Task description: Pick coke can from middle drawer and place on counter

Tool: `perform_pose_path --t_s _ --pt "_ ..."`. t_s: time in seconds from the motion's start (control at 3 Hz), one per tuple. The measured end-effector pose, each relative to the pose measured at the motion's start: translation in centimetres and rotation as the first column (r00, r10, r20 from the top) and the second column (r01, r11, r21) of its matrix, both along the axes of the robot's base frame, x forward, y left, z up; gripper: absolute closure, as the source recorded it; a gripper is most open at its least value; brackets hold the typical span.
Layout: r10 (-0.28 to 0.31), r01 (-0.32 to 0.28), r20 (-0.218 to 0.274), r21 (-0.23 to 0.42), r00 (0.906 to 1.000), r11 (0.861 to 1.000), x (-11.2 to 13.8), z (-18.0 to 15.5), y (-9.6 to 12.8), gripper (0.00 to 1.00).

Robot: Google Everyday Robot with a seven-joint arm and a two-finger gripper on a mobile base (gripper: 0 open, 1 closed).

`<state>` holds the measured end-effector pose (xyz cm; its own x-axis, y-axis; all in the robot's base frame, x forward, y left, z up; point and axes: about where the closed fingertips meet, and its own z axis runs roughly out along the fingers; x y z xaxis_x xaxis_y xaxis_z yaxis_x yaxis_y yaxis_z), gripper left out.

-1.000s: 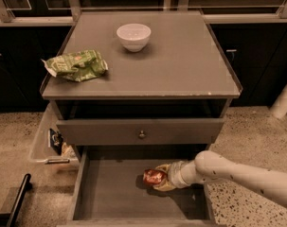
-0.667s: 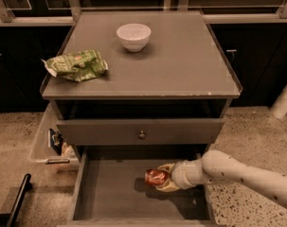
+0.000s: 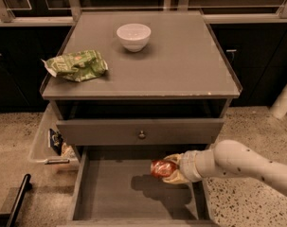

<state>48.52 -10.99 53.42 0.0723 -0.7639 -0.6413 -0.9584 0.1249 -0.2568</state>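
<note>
The red coke can (image 3: 162, 168) is held on its side in my gripper (image 3: 173, 170), above the floor of the open middle drawer (image 3: 119, 193), toward its right side. The gripper's pale fingers close over and under the can, and my arm (image 3: 242, 163) reaches in from the right. The can casts a shadow on the drawer floor below it. The grey counter (image 3: 181, 65) is above, with a pale rim and worn front edge.
A white bowl (image 3: 133, 36) stands at the counter's back middle and a green snack bag (image 3: 76, 65) lies at its left. A closed drawer front with a round knob (image 3: 142, 135) sits above the open drawer. A clear bin (image 3: 50, 143) hangs at the cabinet's left.
The gripper and the can have shifted a little to the right and well up inside the drawer.
</note>
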Motion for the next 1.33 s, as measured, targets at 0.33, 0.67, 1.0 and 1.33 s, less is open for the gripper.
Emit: perform_pose_path --t_s 0.33,0.67,1.0,1.33 --pt "-0.018 0.018 0.041 -0.015 0.9990 1.000 0.7 6.2 -1.7 1.00" --pt "-0.018 0.018 0.041 -0.015 0.9990 1.000 0.7 6.2 -1.7 1.00" --pt "-0.011 0.013 0.101 -0.024 0.9948 1.000 0.0 9.0 -1.6 1.00" --pt "0.003 0.008 0.209 -0.051 0.9778 0.999 -0.3 15.4 -1.5 1.00"
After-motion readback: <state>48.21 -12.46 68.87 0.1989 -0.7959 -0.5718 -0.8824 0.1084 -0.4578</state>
